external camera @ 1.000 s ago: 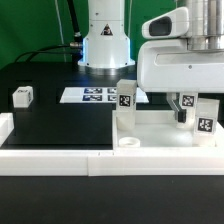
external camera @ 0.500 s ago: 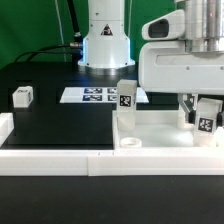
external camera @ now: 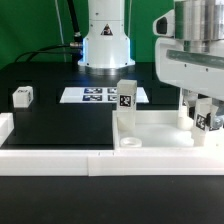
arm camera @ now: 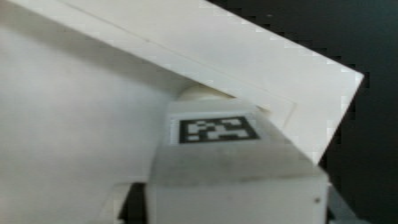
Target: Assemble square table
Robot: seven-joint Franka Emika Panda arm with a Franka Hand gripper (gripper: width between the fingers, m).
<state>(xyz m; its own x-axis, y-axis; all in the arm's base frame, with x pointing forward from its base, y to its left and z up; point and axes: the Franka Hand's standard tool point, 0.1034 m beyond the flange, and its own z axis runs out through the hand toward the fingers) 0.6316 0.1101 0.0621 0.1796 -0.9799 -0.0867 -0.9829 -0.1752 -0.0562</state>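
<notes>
I see my gripper (external camera: 207, 112) low over the square table slab (external camera: 160, 128), at the slab's corner on the exterior view's right. Its fingers (external camera: 188, 108) look pinched on a tagged leg block (external camera: 211, 119) standing upright there; in the wrist view that leg block (arm camera: 219, 135) sits between the fingers, its tag facing the camera, against the slab (arm camera: 89, 100). A second leg (external camera: 126, 97) stands on the slab's opposite corner. A third leg (external camera: 22, 96) lies well apart from the slab, to the left of the marker board (external camera: 98, 95).
</notes>
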